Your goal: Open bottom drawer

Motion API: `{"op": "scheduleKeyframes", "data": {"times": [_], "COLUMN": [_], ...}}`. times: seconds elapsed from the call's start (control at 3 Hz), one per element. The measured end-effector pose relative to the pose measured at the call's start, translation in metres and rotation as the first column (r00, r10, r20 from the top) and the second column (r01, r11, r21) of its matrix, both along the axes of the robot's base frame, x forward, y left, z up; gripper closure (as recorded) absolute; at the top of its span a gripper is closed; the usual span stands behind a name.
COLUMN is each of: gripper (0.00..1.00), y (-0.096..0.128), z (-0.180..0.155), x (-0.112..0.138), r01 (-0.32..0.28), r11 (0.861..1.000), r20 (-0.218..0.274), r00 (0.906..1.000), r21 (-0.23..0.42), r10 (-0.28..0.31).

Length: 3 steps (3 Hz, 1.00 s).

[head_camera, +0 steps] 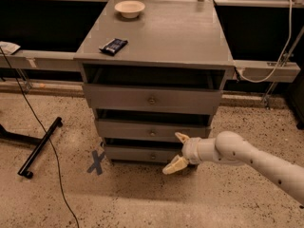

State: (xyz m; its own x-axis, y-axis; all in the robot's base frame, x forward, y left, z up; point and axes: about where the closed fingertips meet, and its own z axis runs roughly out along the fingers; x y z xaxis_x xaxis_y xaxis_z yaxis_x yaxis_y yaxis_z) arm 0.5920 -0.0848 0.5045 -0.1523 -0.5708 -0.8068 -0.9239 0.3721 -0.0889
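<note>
- The gripper is held before the bottom drawer, just right of its knob.
- The fingers are spread apart; nothing is clasped.

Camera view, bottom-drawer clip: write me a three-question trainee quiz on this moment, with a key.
1. True or false: the gripper is shut on the knob of the bottom drawer.
2. Where does the bowl stand on the cabinet top? A: back left. B: front right. C: centre.
3. Fill in: in the picture, the open gripper is to the ___ of the knob.
Key: 1 false, its fingers are spread and off the knob; 2 A; 3 right.
</note>
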Motion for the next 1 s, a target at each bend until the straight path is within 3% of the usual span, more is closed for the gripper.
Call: {"op": "scheduleKeyframes", "data": {"times": [0.33,0.67,1.0], "gripper": [0.00,0.00,0.00], "y": [0.015,0.015,0.008], "z": [-0.048,-0.048,-0.067], "x": [0.026,0.026,0.030], "r01": [-0.009,-0.009,-0.014], "r11": [1.000,1.000,0.991], "r20": [-0.059,-0.059,-0.029], "r00": [0.9982,0.9982,0.9995], "r21": [-0.004,-0.004,-0.136], "r10": [0.009,0.009,0.010]}}
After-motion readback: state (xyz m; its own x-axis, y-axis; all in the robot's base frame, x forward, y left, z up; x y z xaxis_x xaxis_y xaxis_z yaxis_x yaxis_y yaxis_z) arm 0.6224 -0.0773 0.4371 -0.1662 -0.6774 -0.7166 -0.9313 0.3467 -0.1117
